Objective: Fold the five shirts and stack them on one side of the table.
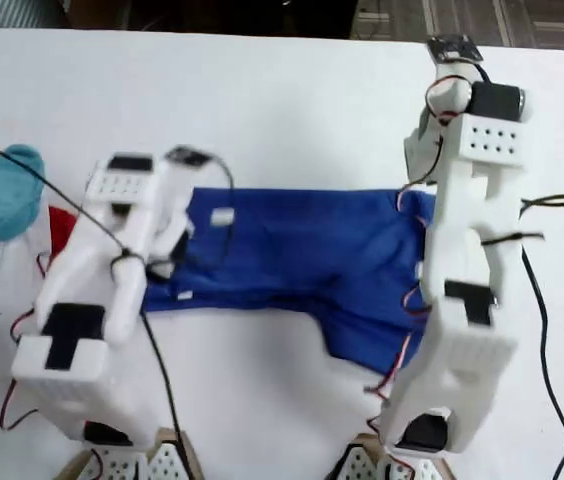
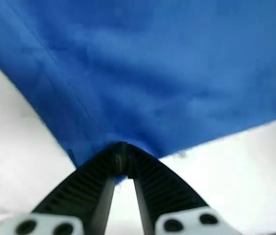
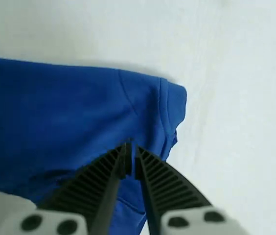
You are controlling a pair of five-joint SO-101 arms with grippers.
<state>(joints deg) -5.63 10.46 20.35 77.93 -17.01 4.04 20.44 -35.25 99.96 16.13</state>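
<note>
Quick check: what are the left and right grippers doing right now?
Left gripper: jaws shut on the edge of the blue fabric shirt.
Right gripper: jaws shut but empty, above the same shirt, near its corner.

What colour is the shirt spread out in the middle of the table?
Solid royal blue, no pattern. The plain blue fabric shirt shows best in the high view.

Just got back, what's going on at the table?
Both arms are working one blue shirt, spread across the middle of the white table. The left gripper is closed on its edge at one end, the right gripper empty above the fabric at the other. A teal garment lies bunched beside the left arm.
</note>
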